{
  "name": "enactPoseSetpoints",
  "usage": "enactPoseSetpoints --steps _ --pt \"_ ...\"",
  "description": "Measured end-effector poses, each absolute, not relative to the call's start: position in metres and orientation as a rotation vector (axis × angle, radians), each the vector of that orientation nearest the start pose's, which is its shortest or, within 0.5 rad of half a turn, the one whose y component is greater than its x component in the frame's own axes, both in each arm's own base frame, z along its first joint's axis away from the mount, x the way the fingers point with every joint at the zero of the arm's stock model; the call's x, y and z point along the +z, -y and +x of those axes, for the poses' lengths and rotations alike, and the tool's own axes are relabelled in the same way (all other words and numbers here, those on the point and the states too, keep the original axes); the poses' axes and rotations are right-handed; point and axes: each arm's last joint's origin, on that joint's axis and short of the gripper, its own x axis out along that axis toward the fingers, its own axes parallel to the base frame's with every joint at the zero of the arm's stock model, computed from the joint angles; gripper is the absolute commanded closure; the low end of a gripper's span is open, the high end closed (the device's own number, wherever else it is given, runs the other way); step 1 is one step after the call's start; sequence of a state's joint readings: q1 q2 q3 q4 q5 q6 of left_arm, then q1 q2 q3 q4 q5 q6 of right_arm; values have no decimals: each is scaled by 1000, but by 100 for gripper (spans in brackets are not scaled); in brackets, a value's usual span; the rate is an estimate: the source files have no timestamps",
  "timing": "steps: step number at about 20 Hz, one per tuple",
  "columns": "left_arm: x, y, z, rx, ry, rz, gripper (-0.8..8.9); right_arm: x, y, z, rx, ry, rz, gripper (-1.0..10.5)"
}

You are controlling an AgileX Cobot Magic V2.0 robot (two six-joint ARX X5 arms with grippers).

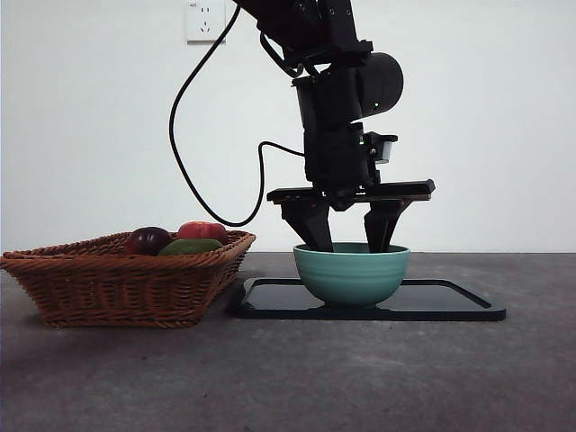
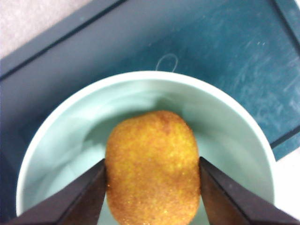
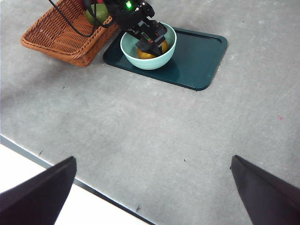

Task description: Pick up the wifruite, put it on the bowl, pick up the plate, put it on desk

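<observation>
While its two black jaws pressed against either side of the wifruite (image 2: 152, 168), the left gripper (image 2: 152, 176) hung inside the mouth of the bowl (image 2: 61, 131), grasping the fruit just above the pale inner floor. Seen from the front, that gripper (image 1: 346, 236) came straight down from a dark arm entering at the top, and its jaw tips dipped behind the rim of the bowl (image 1: 352, 274), so the fruit itself was hidden there. From the right wrist camera a sliver of orange-yellow wifruite (image 3: 146, 55) showed beneath the left gripper (image 3: 151, 46), inside the teal bowl (image 3: 140, 61). The bowl stood on a dark teal plate (image 3: 197, 61), a flat rectangular tray with rounded corners and a low raised rim, and sat toward the end nearer the basket. In the front view the plate (image 1: 450, 306) lay flat on the desk (image 1: 288, 378). Just beside the plate stood a woven wicker basket (image 1: 126, 283), holding a dark purple fruit (image 1: 148, 240), a red fruit (image 1: 202, 231) and a green fruit (image 1: 191, 246). A black cable (image 1: 184, 162) looped from the arm in front of the white wall, where a socket (image 1: 205, 20) was mounted. The right gripper (image 3: 152, 187) waited well apart from the plate, above bare desk (image 3: 154, 136) near its edge, its jaws spread wide and holding nothing.
</observation>
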State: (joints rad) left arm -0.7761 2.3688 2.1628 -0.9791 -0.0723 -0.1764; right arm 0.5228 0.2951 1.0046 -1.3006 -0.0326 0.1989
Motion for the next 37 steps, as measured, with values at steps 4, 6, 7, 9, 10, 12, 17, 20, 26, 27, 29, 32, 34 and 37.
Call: enactPoseSetpoints --steps 4,6,7,9,10,12,17,20,26,27,29,32,34,37 --pt "214 347 358 -518 -1131 339 566 332 2 -5 479 -631 44 399" --pt "228 343 360 -509 -1140 339 566 332 2 -5 479 -631 43 398" --pt "235 340 360 -504 -1144 338 566 332 2 -5 478 -631 44 398" --pt "252 336 359 -498 -1153 339 566 332 2 -5 475 -630 42 398" --pt "261 334 357 -498 -1154 340 566 332 2 -5 474 -630 42 398" --pt "279 330 353 -497 -1157 342 566 332 2 -5 474 -630 42 398" --pt "310 320 343 -493 -1162 349 566 332 2 -5 472 -630 42 399" --pt "333 307 338 -457 -1095 352 566 331 2 -5 472 -630 42 399" --pt "387 262 324 -401 -1003 279 566 331 2 -5 472 -630 42 399" --pt "392 254 320 -394 -1006 277 566 331 2 -5 472 -630 42 399" --pt "399 237 307 -377 -1022 272 566 331 2 -5 472 -630 42 399" --pt "411 199 275 -339 -1045 253 566 332 2 -5 472 -629 42 398" --pt "415 170 249 -306 -1059 229 566 332 2 -5 473 -622 45 398" --pt "402 129 223 -224 -1108 193 566 332 2 -5 469 -622 59 398"
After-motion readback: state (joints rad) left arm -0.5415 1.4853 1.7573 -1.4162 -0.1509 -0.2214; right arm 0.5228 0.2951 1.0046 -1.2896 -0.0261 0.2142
